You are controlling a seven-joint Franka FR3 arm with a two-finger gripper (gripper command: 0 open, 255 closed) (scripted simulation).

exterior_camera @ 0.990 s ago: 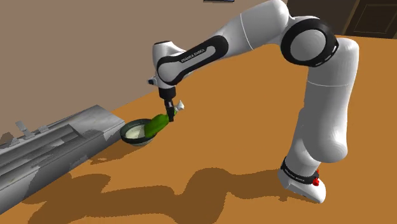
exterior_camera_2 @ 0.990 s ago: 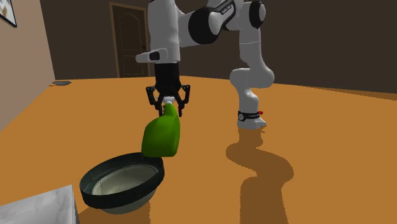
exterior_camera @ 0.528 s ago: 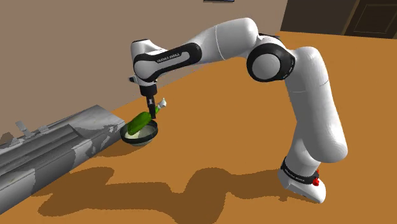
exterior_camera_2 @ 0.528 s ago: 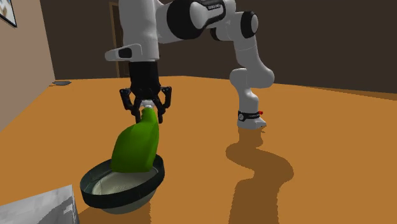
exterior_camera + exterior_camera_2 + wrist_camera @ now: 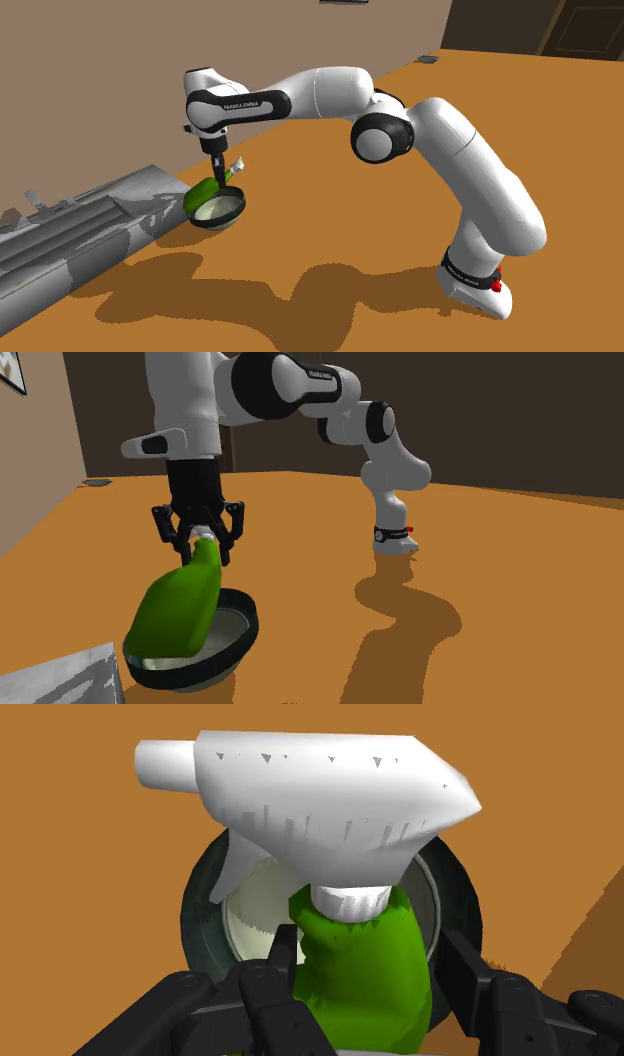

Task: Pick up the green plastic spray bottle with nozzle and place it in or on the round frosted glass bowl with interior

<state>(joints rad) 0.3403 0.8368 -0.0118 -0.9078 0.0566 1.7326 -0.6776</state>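
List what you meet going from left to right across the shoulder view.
grey slab → bowl, with the bottle in the hand over it → arm's dark elbow → arm's foot → dark door

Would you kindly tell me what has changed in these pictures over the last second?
The gripper carried the green spray bottle toward the shoulder view's left, from over one rim of the dark bowl across to its other side. It stayed shut on the bottle's neck, bottle tilted. The bowl and the arm's base did not move.
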